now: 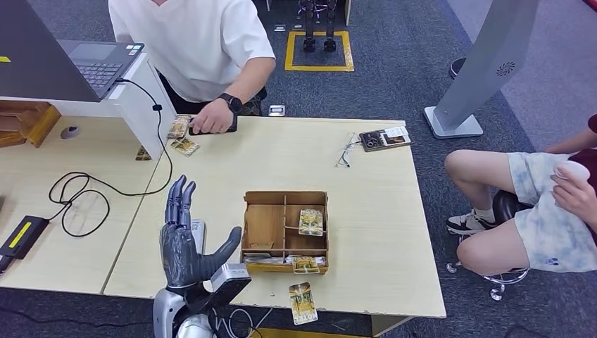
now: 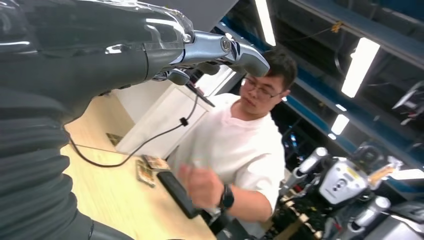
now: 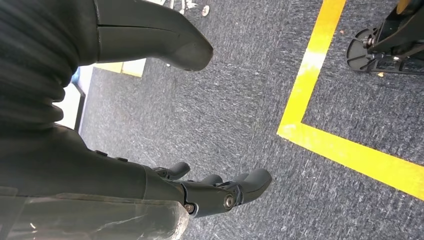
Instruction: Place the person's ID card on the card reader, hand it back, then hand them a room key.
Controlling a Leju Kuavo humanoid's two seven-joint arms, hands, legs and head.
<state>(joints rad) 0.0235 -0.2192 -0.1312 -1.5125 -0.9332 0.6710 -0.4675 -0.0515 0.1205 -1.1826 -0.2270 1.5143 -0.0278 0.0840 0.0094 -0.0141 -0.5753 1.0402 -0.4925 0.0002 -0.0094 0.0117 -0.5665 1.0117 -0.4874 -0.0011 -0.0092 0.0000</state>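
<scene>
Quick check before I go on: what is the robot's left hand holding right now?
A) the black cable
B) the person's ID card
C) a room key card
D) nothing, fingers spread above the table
D: in the head view the left hand is raised over the pale wooden table with fingers apart and nothing in them, while the person's hand rests on a dark flat device at the far edge.

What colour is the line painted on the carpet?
Yellow line, on dark grey carpet; the right wrist view shows it best.
</scene>
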